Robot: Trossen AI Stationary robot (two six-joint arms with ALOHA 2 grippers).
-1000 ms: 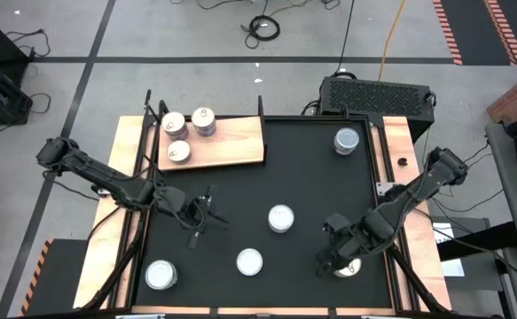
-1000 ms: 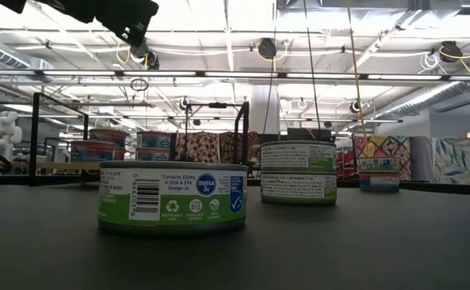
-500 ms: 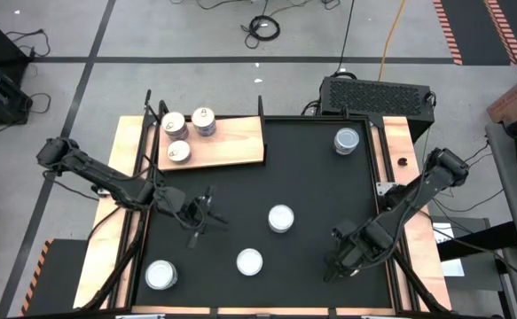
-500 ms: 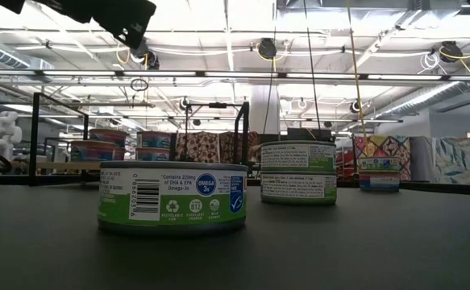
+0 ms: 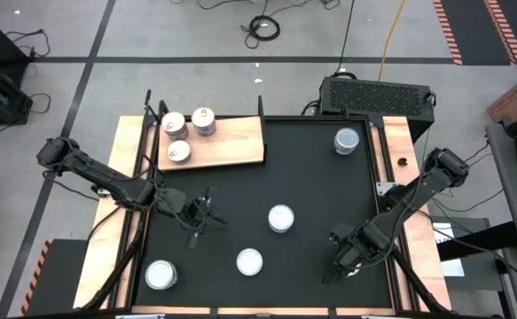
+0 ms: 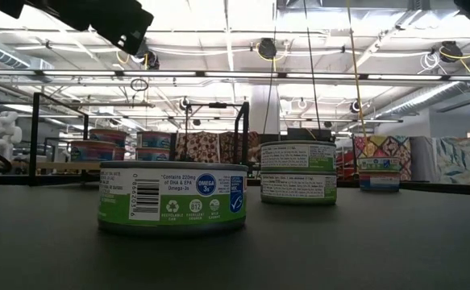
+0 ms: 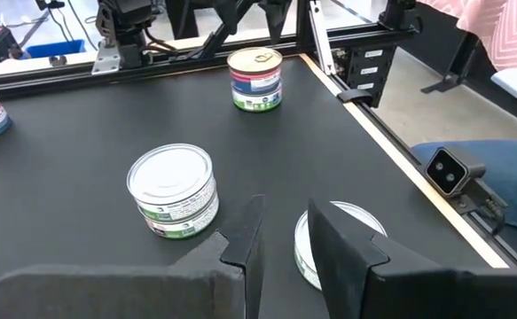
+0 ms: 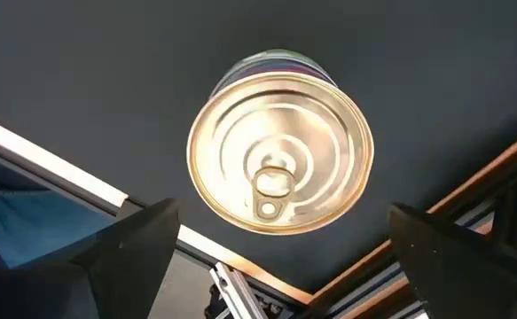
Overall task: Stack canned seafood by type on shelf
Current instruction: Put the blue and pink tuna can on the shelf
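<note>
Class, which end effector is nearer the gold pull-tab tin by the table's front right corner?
Right. The right end effector hangs open directly over that tin; the left end effector is far across the mat.

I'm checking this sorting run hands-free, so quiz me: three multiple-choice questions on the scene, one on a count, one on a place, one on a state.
1. How many tins stand on the shelf? A one; B five; C six.
2. Where is the right gripper? A over the shelf; B over a gold-topped tin near the right edge of the mat; C over the mat's middle.
3. How do its jaws stand? A shut on the tin; B shut, empty; C open, one on each side of the tin.

Answers: B, the high view shows five tins on the shelf; B, its wrist view looks down on the pull-tab top; C, both dark fingers sit wide apart, clear of the tin.
</note>
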